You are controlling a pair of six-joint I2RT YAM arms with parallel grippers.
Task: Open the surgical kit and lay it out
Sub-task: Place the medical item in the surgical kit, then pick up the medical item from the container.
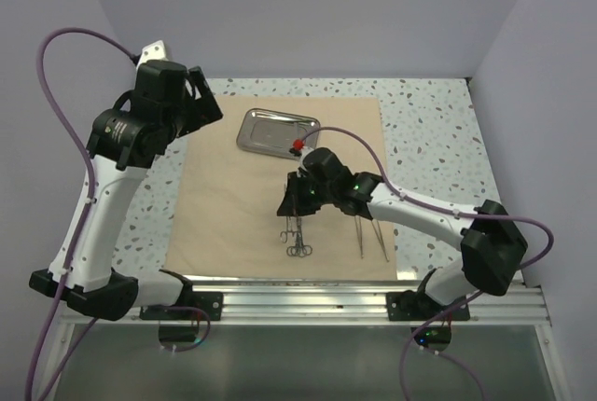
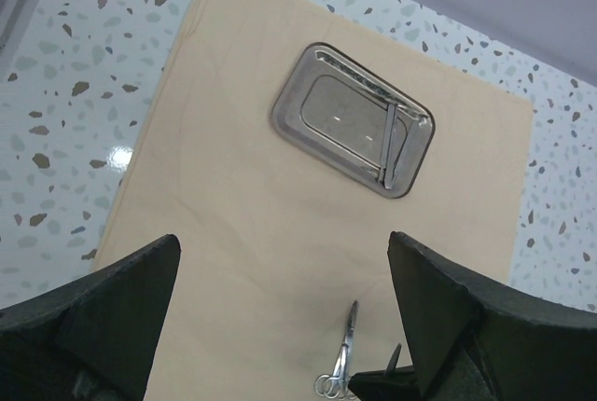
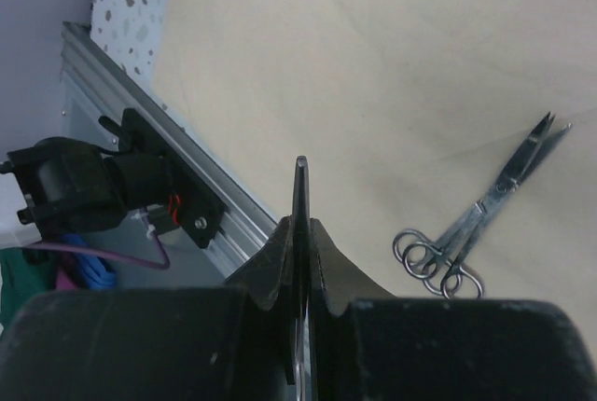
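Lilac walls (image 1: pixel 326 9) close in a speckled desk (image 1: pixel 429 131), and the tan wrap sheet (image 1: pixel 233 196) lies flat and fully opened across its middle. The right claw (image 1: pixel 291 198) hangs low over the near half of the sheet. Its fingers are pressed together on a thin steel tool (image 3: pixel 300 186) that the wrist view shows edge-on, so its type cannot be told. The tool's long axis runs across the fingers. Just beside this claw, on its base side, the scissors (image 1: pixel 297 233) lie on the sheet with the rings toward the near rail (image 1: pixel 308 294) and the tips toward the far wall. There appears to be more than one ringed tool in that cluster. The tweezers (image 1: pixel 368 233) lie roughly parallel further toward the right edge of the sheet. Judgement: the held tool is due to be set down in this row, and the right arm is much the nearer one. The placement depends on keeping the tool parallel to the scissors without touching them. The steel tray (image 2: pixel 350 121) sits on the far part of the sheet with one slim tool (image 2: pixel 390 145) lying in it. The left claw (image 1: pixel 201 103) is raised over the far left corner, with its fingers spread wide and holding nothing.
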